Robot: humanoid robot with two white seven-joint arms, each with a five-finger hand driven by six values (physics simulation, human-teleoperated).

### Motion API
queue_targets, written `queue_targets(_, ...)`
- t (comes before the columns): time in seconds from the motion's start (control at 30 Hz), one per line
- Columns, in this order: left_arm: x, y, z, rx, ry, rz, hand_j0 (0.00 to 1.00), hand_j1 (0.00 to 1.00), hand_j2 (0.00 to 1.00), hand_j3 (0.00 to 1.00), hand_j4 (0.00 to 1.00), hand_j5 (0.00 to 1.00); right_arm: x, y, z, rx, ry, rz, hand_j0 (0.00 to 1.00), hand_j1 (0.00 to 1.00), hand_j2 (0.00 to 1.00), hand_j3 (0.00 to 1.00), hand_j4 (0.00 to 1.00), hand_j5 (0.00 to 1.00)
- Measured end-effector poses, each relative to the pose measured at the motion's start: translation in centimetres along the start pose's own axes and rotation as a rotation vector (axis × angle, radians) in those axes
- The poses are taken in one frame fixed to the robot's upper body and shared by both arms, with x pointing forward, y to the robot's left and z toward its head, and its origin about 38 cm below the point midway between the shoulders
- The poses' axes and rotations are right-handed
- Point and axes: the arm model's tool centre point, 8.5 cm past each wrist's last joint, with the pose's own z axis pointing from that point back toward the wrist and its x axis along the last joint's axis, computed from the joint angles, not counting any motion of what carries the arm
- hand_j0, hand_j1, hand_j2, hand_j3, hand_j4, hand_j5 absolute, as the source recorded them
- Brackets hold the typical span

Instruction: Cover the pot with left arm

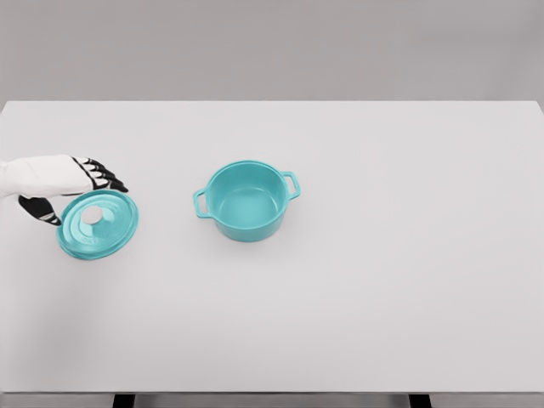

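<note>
The left hand [72, 189] reaches over the lid [98, 223], its fingers [106, 177] spread at the far rim and thumb at the near-left rim, gripping nothing. The pot [246, 201] stands uncovered, well apart to the right on the counter [382, 297].

One teal pot [246, 202] and one matching lid [98, 224] sit on one white table [382, 280]. One robot hand [81, 183] is visible.

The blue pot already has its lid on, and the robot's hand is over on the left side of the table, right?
Not quite. The head view shows the pot open and empty; its lid lies on the table to the pot's left. The rest holds: the left hand is at the table's left side, beside the lid.
</note>
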Motion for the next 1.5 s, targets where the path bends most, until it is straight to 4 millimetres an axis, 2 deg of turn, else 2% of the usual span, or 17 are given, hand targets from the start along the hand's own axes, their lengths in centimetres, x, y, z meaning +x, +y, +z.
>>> queue_targets(0.13,0.6,-0.2,-0.2,-0.006,-0.016,-0.007,0.98,0.98,0.98,0.98,0.98,0.98,0.0,0.0,0.0,0.000,0.000,0.000,1.00,1.00,1.00,1.00,1.00,1.00)
queue_targets(0.33,0.9,-0.1,-0.2,-0.007,-0.024,-0.015,0.90,0.90,0.90,0.90,0.90,0.90,0.0,0.0,0.0,0.000,0.000,0.000,1.00,1.00,1.00,1.00,1.00,1.00)
queue_targets(0.57,1.1,-0.6,-0.3,-0.016,-0.029,-0.013,0.87,0.87,0.87,0.87,0.87,0.87,0.0,0.0,0.0,0.000,0.000,0.000,1.00,1.00,1.00,1.00,1.00,1.00)
queue_targets(0.73,1.1,-0.9,-0.4,-0.022,-0.031,-0.009,0.79,0.79,0.79,0.79,0.79,0.79,0.0,0.0,0.0,0.000,0.000,0.000,1.00,1.00,1.00,1.00,1.00,1.00)
queue_targets(1.5,0.8,-1.9,-1.0,-0.054,-0.016,-0.017,0.77,0.77,0.77,0.77,0.77,0.77,0.0,0.0,0.0,0.000,0.000,0.000,1.00,1.00,1.00,1.00,1.00,1.00)
